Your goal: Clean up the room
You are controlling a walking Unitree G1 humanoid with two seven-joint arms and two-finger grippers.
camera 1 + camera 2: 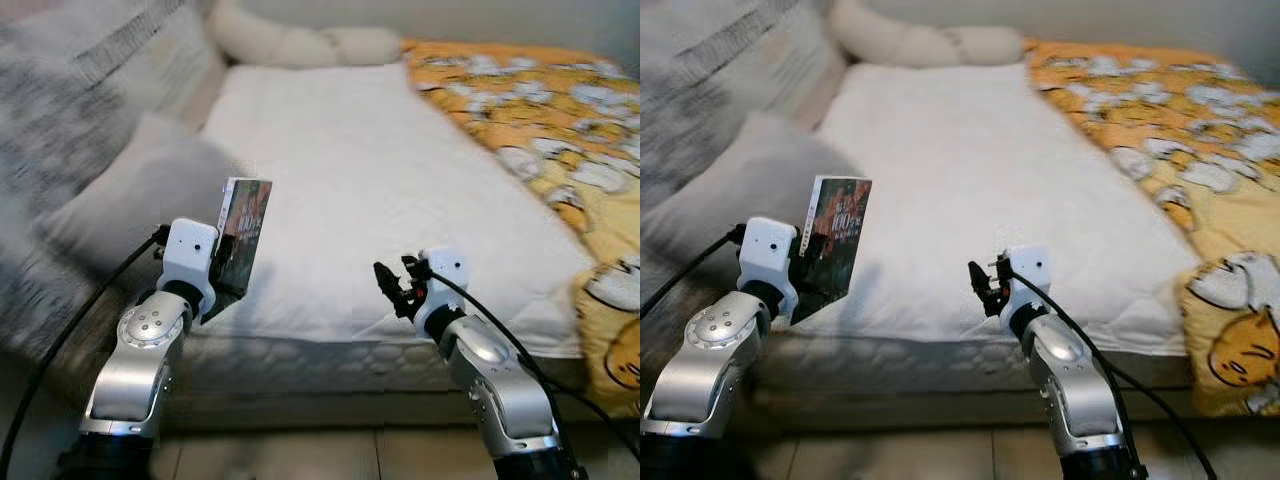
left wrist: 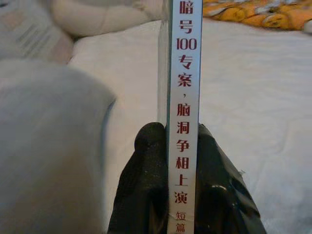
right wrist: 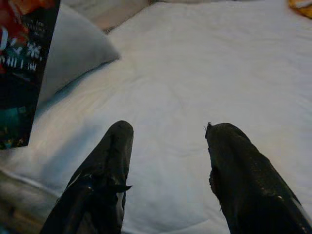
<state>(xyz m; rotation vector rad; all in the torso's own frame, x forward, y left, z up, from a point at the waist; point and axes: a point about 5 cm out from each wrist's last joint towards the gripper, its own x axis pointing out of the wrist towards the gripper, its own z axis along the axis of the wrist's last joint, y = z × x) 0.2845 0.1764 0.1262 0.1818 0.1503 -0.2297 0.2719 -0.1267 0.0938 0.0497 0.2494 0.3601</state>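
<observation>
My left gripper (image 1: 232,285) is shut on a thin book (image 1: 244,232) with a dark cover and a white spine printed in red characters (image 2: 184,97). It holds the book upright over the near left corner of the white mattress (image 1: 390,190). Both black fingers (image 2: 146,185) clamp the spine from either side. My right gripper (image 1: 393,285) hovers open above the mattress's front edge, nothing between its fingers (image 3: 105,170). The book's cover (image 3: 22,68) shows beside it in the right wrist view.
A grey pillow (image 1: 140,200) lies at the mattress's left side against grey bedding. A cream bolster (image 1: 300,42) lies across the head of the bed. An orange patterned quilt (image 1: 560,130) covers the right side and hangs over the front right corner. Tiled floor (image 1: 330,455) lies below.
</observation>
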